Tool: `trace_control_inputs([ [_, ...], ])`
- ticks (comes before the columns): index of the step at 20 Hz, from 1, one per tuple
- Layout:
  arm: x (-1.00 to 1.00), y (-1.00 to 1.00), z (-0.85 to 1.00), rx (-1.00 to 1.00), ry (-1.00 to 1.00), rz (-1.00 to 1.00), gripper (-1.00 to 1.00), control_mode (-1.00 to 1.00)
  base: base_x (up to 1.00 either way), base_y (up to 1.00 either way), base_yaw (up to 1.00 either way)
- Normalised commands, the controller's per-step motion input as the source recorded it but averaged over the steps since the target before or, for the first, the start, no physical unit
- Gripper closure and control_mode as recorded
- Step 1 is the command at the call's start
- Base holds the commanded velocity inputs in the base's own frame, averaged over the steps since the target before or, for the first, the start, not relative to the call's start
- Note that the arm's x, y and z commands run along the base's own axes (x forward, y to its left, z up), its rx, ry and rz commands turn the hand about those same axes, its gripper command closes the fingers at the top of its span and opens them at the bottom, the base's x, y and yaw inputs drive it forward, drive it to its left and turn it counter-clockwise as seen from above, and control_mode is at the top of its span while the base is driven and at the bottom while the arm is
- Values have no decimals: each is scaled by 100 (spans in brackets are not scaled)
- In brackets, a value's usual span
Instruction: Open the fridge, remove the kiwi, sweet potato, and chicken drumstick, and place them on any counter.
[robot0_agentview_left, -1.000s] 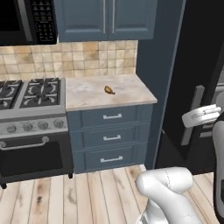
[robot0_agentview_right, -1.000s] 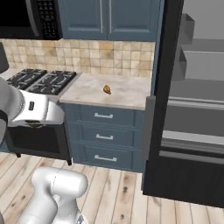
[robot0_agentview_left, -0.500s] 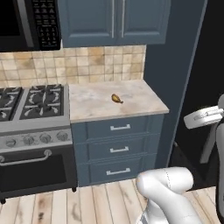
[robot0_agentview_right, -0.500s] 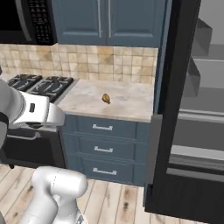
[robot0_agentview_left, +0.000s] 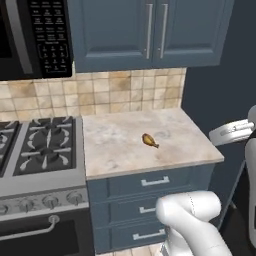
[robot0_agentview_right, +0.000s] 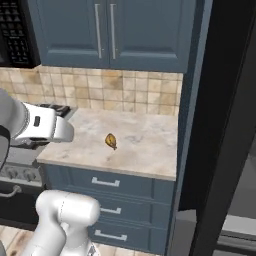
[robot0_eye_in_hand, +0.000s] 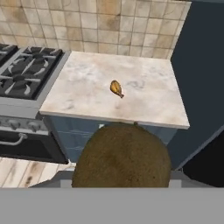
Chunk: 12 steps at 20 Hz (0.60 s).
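Note:
The kiwi (robot0_eye_in_hand: 121, 155), a round olive-brown ball, looms large at the bottom of the hand view, held in my gripper (robot0_eye_in_hand: 121, 180), which is shut on it; the fingers show on either side of the fruit. The golden chicken drumstick (robot0_agentview_left: 149, 140) (robot0_agentview_right: 111, 141) (robot0_eye_in_hand: 116, 88) lies near the middle of the beige counter (robot0_agentview_left: 115, 155) (robot0_agentview_right: 147, 150) (robot0_eye_in_hand: 151, 98). I hold the kiwi in front of the counter's front edge, short of the drumstick. The black fridge (robot0_agentview_right: 227, 115) stands to the right of the counter, its door edge toward me. The sweet potato is out of view.
A black gas stove (robot0_agentview_left: 42, 145) (robot0_eye_in_hand: 26, 72) adjoins the counter's left side, with a microwave (robot0_agentview_left: 35, 35) above it. Blue-grey wall cabinets (robot0_agentview_left: 150, 30) hang over the counter and drawers (robot0_agentview_right: 107, 182) sit below. A tall blue-grey panel (robot0_agentview_left: 215, 75) bounds the counter's right end.
Both base views have shifted and closed in on the counter, so the base has driven toward it. The drumstick lies where it did. The kiwi stays in the gripper.

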Motion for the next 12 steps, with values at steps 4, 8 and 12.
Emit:
trace_control_inputs([
  [4,0,0,0,0,0,0,100,100,87,17,0],
  [8,0,0,0,0,0,0,100,100,65,6,0],
  [12,0,0,0,0,0,0,100,100,48,8,0],
])
